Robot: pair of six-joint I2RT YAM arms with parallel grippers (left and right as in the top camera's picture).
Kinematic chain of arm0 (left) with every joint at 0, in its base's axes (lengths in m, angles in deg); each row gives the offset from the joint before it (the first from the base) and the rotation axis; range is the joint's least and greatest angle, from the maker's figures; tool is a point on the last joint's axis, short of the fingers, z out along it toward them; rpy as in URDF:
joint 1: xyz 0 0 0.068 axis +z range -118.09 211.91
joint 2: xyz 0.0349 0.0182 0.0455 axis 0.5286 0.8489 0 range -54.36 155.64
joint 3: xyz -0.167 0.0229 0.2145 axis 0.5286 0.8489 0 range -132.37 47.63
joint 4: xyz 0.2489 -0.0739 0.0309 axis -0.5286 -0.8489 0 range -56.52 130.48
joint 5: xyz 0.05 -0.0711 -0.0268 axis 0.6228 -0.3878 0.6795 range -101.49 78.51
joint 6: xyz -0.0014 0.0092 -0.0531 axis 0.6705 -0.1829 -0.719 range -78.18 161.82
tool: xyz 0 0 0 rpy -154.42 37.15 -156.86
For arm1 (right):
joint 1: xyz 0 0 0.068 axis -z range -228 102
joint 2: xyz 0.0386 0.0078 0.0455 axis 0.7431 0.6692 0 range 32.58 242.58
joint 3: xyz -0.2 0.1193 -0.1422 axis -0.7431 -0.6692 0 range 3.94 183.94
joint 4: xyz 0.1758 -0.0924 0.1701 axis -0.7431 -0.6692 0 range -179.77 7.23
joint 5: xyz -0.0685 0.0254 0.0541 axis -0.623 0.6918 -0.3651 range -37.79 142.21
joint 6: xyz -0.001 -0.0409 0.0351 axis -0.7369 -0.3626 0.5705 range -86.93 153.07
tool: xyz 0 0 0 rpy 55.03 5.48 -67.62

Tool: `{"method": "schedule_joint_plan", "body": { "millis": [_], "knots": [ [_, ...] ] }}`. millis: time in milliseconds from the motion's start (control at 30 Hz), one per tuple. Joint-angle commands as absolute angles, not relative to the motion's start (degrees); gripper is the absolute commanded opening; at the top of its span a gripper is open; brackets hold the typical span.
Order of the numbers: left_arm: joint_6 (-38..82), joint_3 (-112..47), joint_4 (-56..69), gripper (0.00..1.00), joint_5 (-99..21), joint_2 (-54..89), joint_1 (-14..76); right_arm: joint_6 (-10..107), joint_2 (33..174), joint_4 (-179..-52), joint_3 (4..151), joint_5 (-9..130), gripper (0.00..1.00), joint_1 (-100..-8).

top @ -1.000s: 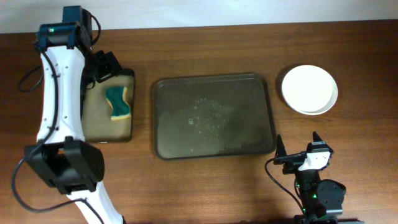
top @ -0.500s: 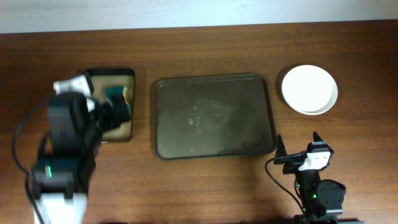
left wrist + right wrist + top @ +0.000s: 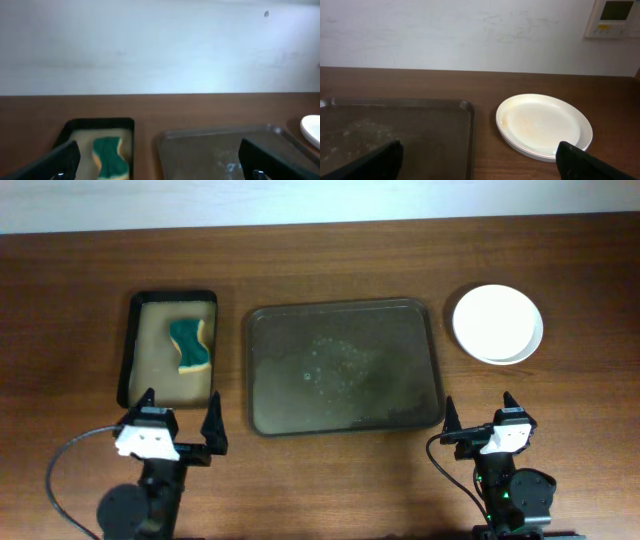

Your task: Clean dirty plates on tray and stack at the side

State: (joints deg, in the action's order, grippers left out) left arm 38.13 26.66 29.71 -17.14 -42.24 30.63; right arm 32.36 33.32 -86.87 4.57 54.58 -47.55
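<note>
In the overhead view the large tray [image 3: 400, 340] lies bare in the middle of the tabletop [image 3: 340, 480], with only pale suds [image 3: 335, 370] on its floor. The plates [image 3: 497, 323] sit stacked off its far right corner, only a small gap from it. The sponge [image 3: 189, 346] rests in the small tray [image 3: 127, 360] on the left. My left pincer [image 3: 182, 402] and right pincer [image 3: 478, 408] are both spread wide and carry nothing, parked at the near edge. I judge the work done, so the step in hand is simply a tidy park: I'd keep both arms low and near, away from the stack, and check the plates before calling it. The left wrist view looks far across the small tray [image 3: 100, 121] and sponge [image 3: 110, 155]. The left pincer [image 3: 165, 165] gapes at the bottom corners, and the big tray's rim [image 3: 220, 131] and a sliver of plate [image 3: 312, 127] show to the right. It cannot show the stack itself. The right wrist view, with the right pincer [image 3: 480, 160] also wide, gives what overhead hides. The plates [image 3: 542, 122] show layered rims, though I cannot count them surely. There is a faint yellowish tinge on the top one's left side, which looks plain white from above, so it may want another wipe. The tray [image 3: 420, 130] is just beside them on the left.
</note>
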Motion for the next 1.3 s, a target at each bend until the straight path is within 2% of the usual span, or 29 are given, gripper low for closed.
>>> {"method": "schedule_joint_plan", "body": {
  "millis": [0, 200, 433, 1267],
  "knots": [
    [40.0, 34.7, 37.2, 0.99, -17.7, -47.3, 30.5, 32.0, 32.9, -87.2, 4.3, 54.1, 0.98, -47.2],
    [40.0, 46.5, 46.9, 0.99, -16.1, -53.1, 30.6, 32.0, 32.9, -87.2, 4.3, 54.1, 0.98, -47.2],
    [40.0, 47.1, 35.5, 0.99, -8.1, -54.1, 30.6, 32.0, 32.9, -87.2, 4.3, 54.1, 0.98, -47.2],
    [41.7, 47.1, 35.7, 0.99, -10.0, -54.1, 30.6, 32.0, 32.9, -87.2, 4.3, 54.1, 0.98, -47.2]
  ]
}}
